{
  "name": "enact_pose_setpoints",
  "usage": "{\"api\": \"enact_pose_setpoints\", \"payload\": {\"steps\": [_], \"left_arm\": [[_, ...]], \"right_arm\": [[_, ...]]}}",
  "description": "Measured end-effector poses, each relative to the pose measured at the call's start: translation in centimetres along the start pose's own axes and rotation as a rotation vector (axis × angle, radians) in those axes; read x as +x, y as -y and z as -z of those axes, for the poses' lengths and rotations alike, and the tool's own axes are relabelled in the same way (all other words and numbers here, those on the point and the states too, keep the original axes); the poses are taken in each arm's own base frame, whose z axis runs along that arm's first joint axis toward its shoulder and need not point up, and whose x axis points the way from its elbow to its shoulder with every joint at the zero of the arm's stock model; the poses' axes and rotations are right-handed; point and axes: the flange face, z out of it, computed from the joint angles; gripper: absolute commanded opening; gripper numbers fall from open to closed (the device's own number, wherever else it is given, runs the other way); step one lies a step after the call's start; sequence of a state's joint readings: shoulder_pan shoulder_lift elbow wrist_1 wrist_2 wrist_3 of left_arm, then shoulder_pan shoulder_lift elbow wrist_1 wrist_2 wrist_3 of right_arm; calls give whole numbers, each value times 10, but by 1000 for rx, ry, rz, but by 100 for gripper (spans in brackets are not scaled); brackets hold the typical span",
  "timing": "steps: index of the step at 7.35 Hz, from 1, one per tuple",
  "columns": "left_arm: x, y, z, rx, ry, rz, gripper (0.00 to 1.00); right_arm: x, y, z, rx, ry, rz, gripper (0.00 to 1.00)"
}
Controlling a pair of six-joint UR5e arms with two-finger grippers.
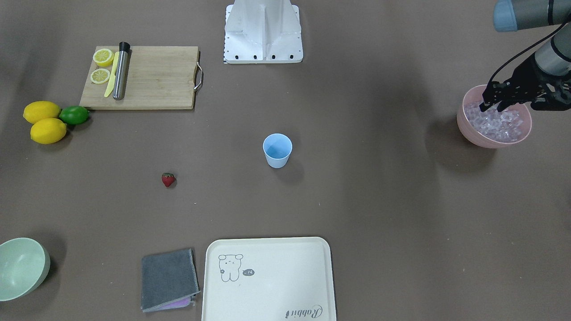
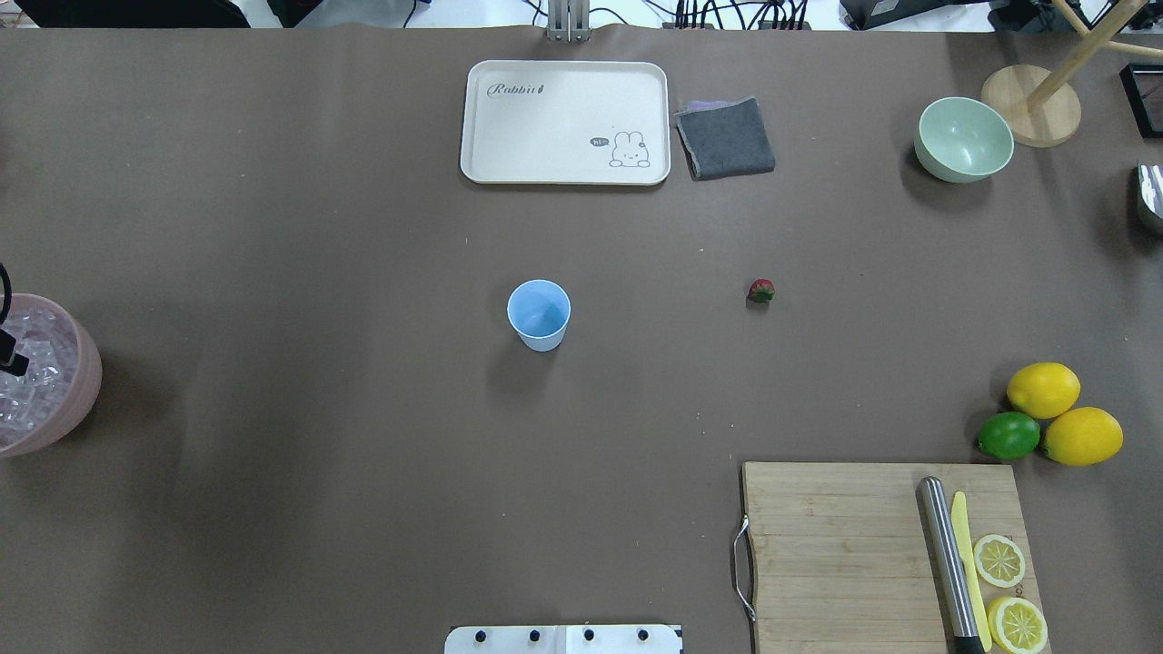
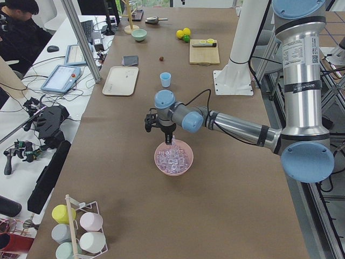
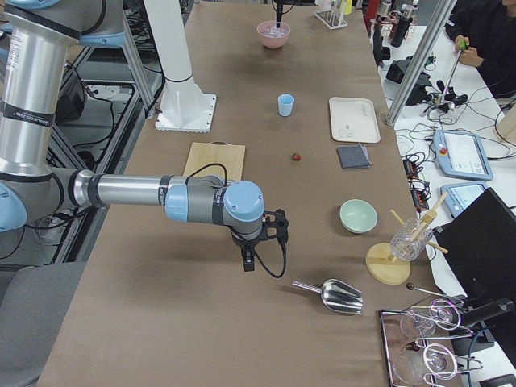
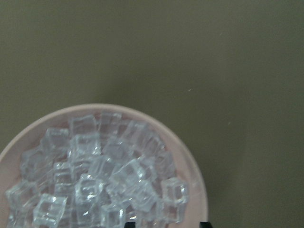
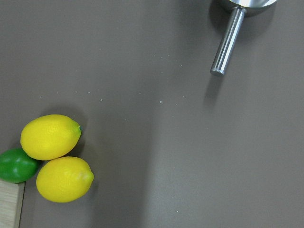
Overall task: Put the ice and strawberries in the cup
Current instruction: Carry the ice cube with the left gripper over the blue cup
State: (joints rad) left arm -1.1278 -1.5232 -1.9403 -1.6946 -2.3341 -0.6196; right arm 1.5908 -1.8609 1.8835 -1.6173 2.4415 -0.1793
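The light blue cup [image 1: 277,149] stands upright mid-table, also in the overhead view [image 2: 539,313]. The red strawberry [image 1: 168,179] lies on the table apart from it. The ice [image 1: 497,125] fills a pink bowl [image 1: 468,131] at the table's end on my left. My left gripper [image 1: 492,107] is partly closed, most likely on an ice cube, its tips just above the ice and over the bowl's side nearer the cup. In the left wrist view the ice [image 5: 99,180] shows and two tips [image 5: 205,224] stand partly apart. My right gripper [image 4: 250,260] hangs over bare table; it is open.
A cutting board [image 1: 151,78] holds lemon slices, a yellow knife and a steel muddler. Two lemons [image 1: 44,122] and a lime [image 1: 74,115] lie beside it. A tray [image 1: 267,278], grey cloth [image 1: 168,278] and green bowl [image 1: 20,267] sit along the far edge. A metal scoop [image 4: 332,295] lies near my right gripper.
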Motion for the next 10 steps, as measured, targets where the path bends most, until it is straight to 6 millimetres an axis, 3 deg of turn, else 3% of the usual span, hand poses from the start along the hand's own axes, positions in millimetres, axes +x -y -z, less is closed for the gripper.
{"api": "enact_pose_setpoints", "payload": {"steps": [2, 3, 4, 8, 10], "left_arm": [[84, 55, 34, 16, -11, -7, 0], [135, 74, 46, 15, -21, 2, 0], [191, 79, 46, 13, -29, 16, 0], [400, 65, 9, 28, -40, 28, 0], [465, 60, -25, 27, -53, 22, 0]], "right_arm": [[0, 0, 0, 2, 2, 3, 100], [-1, 2, 1, 4, 3, 6, 100], [-2, 4, 2, 8, 3, 9, 100], [-3, 6, 3, 9, 4, 11, 100], [-2, 4, 2, 7, 4, 9, 100]]}}
